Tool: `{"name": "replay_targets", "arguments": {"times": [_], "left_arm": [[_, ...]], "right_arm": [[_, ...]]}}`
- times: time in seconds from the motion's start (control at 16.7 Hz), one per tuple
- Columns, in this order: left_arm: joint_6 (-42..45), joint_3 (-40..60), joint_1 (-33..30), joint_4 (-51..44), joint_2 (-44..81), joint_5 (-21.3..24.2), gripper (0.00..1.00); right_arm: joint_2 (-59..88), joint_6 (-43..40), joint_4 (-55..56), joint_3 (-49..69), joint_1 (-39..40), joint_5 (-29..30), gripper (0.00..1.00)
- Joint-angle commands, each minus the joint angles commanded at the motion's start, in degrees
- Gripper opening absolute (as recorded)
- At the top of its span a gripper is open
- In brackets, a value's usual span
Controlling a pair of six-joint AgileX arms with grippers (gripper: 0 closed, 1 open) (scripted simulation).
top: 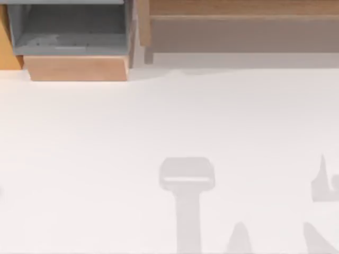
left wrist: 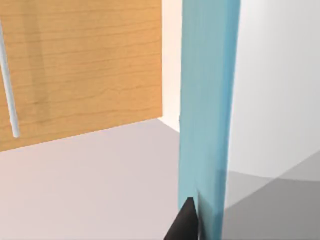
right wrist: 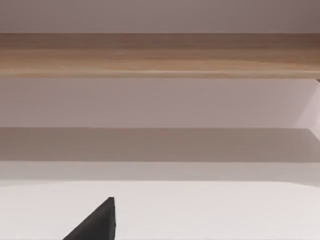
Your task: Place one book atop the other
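A light blue book (left wrist: 207,100) stands edge-on in the left wrist view, held above the white table. My left gripper (left wrist: 202,227) is shut on it, one dark fingertip (left wrist: 186,222) pressed against its side and the other hidden behind the book. On the table (top: 106,159) in the top view lies a shadow (top: 186,177) of a rectangular shape on a stem. In the right wrist view a single dark fingertip (right wrist: 97,222) of my right gripper (right wrist: 115,232) points over the table toward a wooden shelf. The other book is out of view.
A grey drawer with a wooden front (top: 74,67) stands open at the back left. A wooden shelf (top: 238,10) runs along the back right. A wood panel (left wrist: 75,65) with a pale bar handle (left wrist: 9,85) stands close to the held book.
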Motion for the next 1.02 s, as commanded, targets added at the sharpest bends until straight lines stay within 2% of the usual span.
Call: {"name": "replay_targets", "arguments": {"times": [0.18, 0.96, 1.02], "left_arm": [[0.00, 0.00, 0.00, 0.00, 0.01, 0.00, 0.00], [0.00, 0.00, 0.00, 0.00, 0.01, 0.00, 0.98], [0.00, 0.00, 0.00, 0.00, 0.01, 0.00, 1.00]], "right_arm": [[0.00, 0.00, 0.00, 0.00, 0.00, 0.00, 1.00], [0.00, 0.00, 0.00, 0.00, 0.00, 0.00, 1.00], [0.00, 0.00, 0.00, 0.00, 0.00, 0.00, 1.00]]}}
